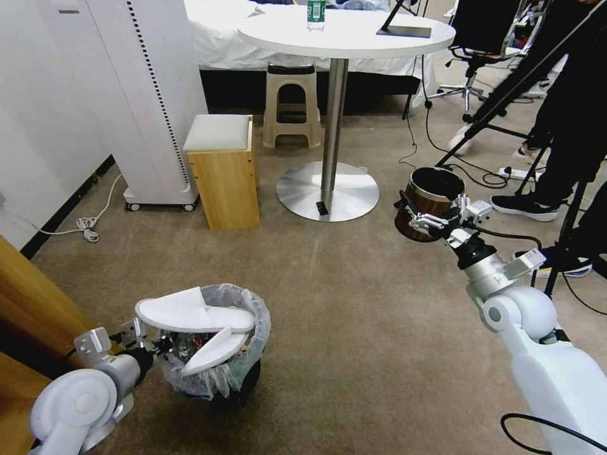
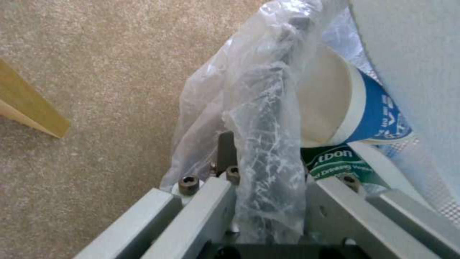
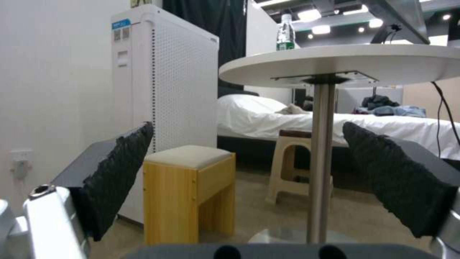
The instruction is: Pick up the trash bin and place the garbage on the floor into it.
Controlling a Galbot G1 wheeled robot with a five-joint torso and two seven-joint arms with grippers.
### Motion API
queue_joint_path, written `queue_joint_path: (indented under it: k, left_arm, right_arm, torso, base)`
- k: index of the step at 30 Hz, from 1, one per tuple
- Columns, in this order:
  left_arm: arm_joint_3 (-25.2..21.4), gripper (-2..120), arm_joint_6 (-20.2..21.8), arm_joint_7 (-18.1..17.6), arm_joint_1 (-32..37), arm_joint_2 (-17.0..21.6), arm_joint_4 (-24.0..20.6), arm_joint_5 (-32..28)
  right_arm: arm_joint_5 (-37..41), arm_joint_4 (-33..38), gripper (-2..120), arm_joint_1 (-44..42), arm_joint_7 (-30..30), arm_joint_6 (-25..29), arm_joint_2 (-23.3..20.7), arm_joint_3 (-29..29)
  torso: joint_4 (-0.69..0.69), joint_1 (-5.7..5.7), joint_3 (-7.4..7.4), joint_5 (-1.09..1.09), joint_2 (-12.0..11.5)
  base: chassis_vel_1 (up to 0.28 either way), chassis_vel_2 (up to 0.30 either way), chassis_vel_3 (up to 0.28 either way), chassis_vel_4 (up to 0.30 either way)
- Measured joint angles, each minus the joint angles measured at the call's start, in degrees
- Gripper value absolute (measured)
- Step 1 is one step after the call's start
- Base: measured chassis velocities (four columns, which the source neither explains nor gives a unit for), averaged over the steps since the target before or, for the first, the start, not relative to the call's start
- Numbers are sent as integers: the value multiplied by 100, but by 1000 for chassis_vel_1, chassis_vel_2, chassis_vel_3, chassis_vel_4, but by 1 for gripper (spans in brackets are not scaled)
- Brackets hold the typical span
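Trash bin [image 1: 218,373] with white slippers [image 1: 190,313]

Green label [image 2: 335,162] in trash bin: "tbon", "Drinking Water" partly legible.

Trash bin [image 1: 243,382] contents — mostly hidden under slippers [image 1: 190,313].

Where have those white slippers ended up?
In the head view, both white slippers lie across the top of the trash bin, low on the robot's left, where the left gripper clamps its bag-lined rim.
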Motion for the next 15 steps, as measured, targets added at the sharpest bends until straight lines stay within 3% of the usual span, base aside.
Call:
queue_joint_path:
  k: [15]
  left_arm:
    - [164, 0, -121, 79, 49, -48, 152, 462]
  right_arm:
    - [-2, 20, 100, -50, -45, 29, 21, 22]
  torso:
    - [-1, 0, 0, 0, 0]
  base:
    - [0, 0, 0, 0]
